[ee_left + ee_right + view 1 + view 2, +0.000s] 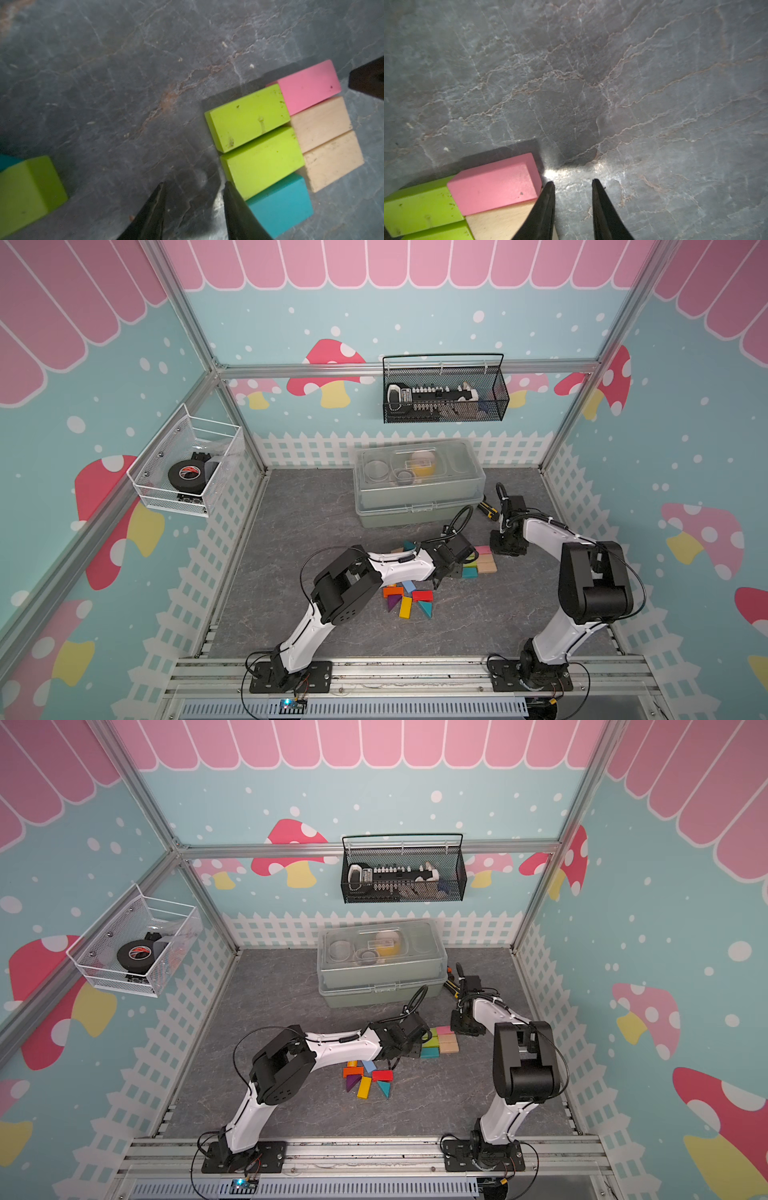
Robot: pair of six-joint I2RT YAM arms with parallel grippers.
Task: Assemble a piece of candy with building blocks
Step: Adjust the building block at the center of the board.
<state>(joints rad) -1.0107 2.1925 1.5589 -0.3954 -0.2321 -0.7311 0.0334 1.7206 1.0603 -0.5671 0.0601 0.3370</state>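
Building blocks (482, 565) for the candy sit right of centre on the grey bench (311, 531). Six bars are pressed side to side into a tight rectangle: a pink block (307, 87), two green blocks (249, 116), two tan blocks (322, 124) and a teal block (280, 203). A loose pile (409, 599) of orange, red, yellow, blue, purple and teal pieces, some triangular, lies near it, closer to the robot. The candy's body seems formed, and the step in hand looks like squaring it up. The next move probably calls for fetching a triangular piece from the pile and seating it against an end as a wrapper twist, without nudging the bars. The left arm (399, 568) reaches low across the bench, its jaws parted and empty, pointing down just beside the green and teal bars. The right arm (544, 533) bends down from the right side, its jaws narrowly parted and gripping nothing. One tip sits right by the pink and tan bars; contact cannot be told.
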